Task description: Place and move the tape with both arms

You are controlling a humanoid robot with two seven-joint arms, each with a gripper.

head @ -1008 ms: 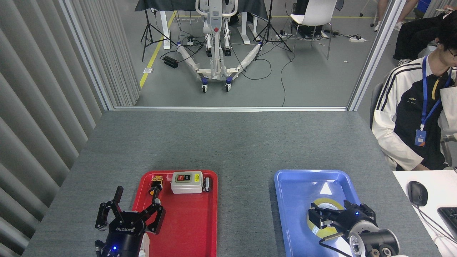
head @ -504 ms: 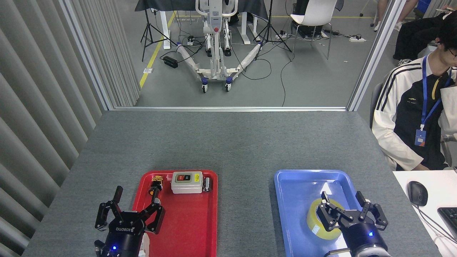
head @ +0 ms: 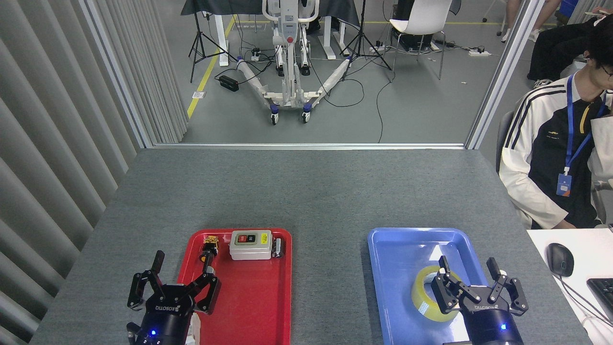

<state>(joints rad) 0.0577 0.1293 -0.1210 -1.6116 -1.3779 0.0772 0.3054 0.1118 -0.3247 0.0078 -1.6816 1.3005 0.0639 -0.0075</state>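
The tape, a yellow translucent roll with a white core, lies flat in the blue tray at the near right. My right gripper stands open just right of it, its left fingers overlapping the roll's right edge, nothing held. At the near left my left gripper is open too, fingers spread over the left edge of the red tray, holding nothing.
The red tray's far end carries a grey switch box with red and black buttons, plus small parts. A person sits at the right by a white desk with a mouse. Grey slatted wall stands on the left.
My right gripper has risen off the tape, turned level and drawn back to the right. The roll stays in the blue tray. The left arm has not moved.
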